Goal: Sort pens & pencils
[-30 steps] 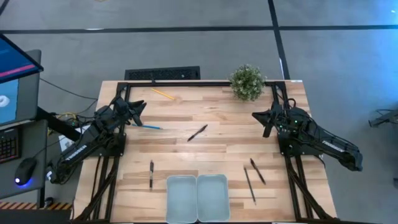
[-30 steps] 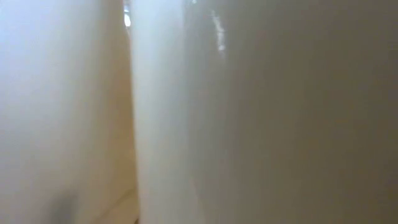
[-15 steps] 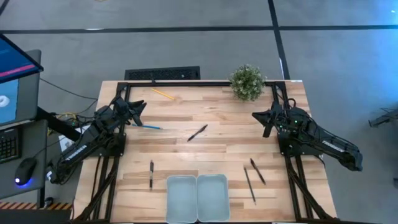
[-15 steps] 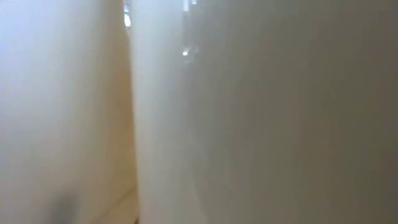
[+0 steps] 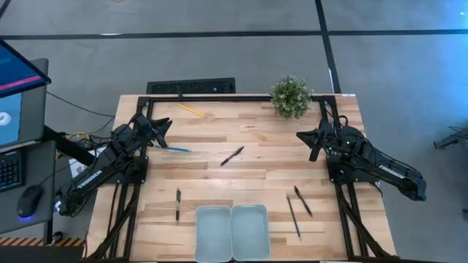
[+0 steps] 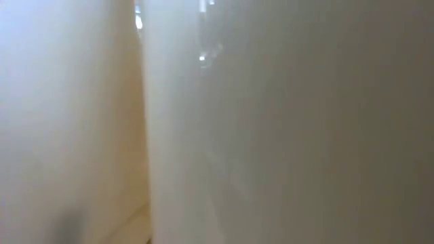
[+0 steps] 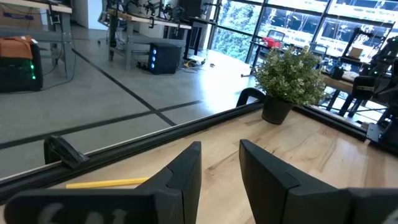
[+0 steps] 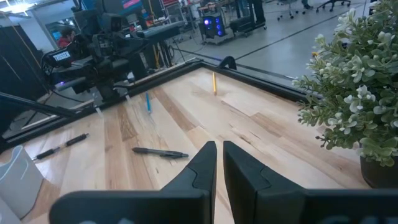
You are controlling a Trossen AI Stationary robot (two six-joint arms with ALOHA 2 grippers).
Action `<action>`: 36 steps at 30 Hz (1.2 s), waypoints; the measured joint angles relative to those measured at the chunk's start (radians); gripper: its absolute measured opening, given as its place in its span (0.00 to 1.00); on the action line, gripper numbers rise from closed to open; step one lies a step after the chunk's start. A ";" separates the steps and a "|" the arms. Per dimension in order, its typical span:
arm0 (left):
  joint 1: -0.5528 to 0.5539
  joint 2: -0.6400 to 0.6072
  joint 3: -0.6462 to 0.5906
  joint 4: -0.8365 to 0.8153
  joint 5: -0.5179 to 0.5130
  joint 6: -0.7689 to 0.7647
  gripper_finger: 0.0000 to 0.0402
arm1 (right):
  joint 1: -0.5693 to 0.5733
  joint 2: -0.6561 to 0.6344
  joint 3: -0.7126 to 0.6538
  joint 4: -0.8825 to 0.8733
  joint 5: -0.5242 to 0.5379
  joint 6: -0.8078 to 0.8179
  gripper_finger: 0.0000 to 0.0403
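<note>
In the high view, black pens lie flat on the wooden table: one mid-table, one near the left bin, one at right beside a thin dark pencil. The yellow pencil lies by the far edge and shows in the left wrist view. The blue pencil lies just beside my left gripper, which is open and touches nothing. My right gripper hovers at the table's right, its fingers almost together, holding nothing.
Two pale bins stand side by side at the near edge; their walls fill the low view. A potted plant stands at the far edge, close to my right gripper. A black frame rail runs along the far edge.
</note>
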 joint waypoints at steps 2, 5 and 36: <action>0.000 0.000 0.000 0.000 0.000 0.000 0.24 | 0.000 0.000 0.000 0.000 0.000 0.000 0.12; 0.000 0.000 0.000 0.000 0.000 0.000 0.24 | 0.000 0.000 0.000 0.000 0.000 0.000 0.12; 0.000 0.000 0.000 0.000 -0.006 0.002 0.24 | 0.000 0.000 0.000 0.000 0.000 0.000 0.12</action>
